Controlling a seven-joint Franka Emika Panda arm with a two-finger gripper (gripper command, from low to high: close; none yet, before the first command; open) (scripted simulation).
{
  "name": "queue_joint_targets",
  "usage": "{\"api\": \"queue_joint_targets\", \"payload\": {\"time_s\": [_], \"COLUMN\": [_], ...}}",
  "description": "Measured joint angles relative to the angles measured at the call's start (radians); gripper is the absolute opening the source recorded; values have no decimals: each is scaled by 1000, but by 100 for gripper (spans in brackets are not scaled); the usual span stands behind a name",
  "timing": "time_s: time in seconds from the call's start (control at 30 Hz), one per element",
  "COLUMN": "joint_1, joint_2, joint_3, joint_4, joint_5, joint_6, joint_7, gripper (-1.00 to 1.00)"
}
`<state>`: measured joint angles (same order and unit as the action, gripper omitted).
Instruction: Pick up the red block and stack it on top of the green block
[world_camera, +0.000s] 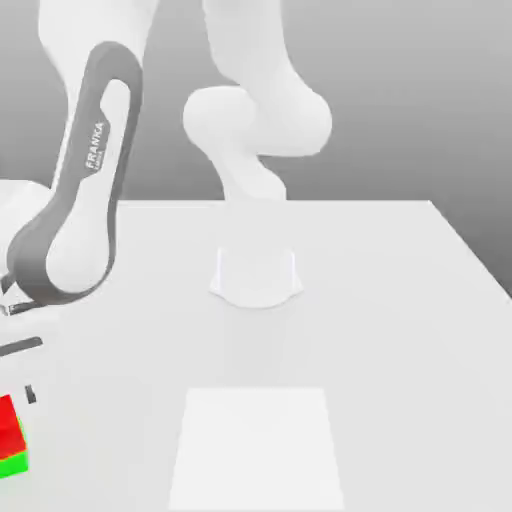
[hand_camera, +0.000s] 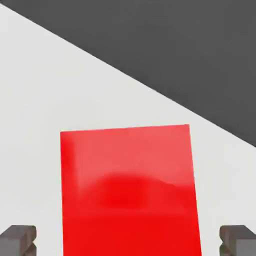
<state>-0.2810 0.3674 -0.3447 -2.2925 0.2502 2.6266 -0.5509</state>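
red block (world_camera: 9, 420) seen atop green block (world_camera: 13, 463), lower left of exterior frame | gripper (hand_camera: 128, 240) spread wide, astride red, nothing pinched | retreat best made straight upward, stack left unnudged

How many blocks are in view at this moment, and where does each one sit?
2. The red block sits on top of the green block, at the table's near edge on the exterior view's far left. Part of the stack is cut off by the frame, so more could be hidden there.
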Motion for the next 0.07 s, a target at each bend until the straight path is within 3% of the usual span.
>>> {"api": "queue_joint_targets", "payload": {"time_s": [0.07], "joint_1": [17], "joint_2": [-64], "joint_3": [-25], "joint_4": [-5], "joint_5": [-47], "joint_6": [-55], "joint_7": [33], "gripper": [100]}}
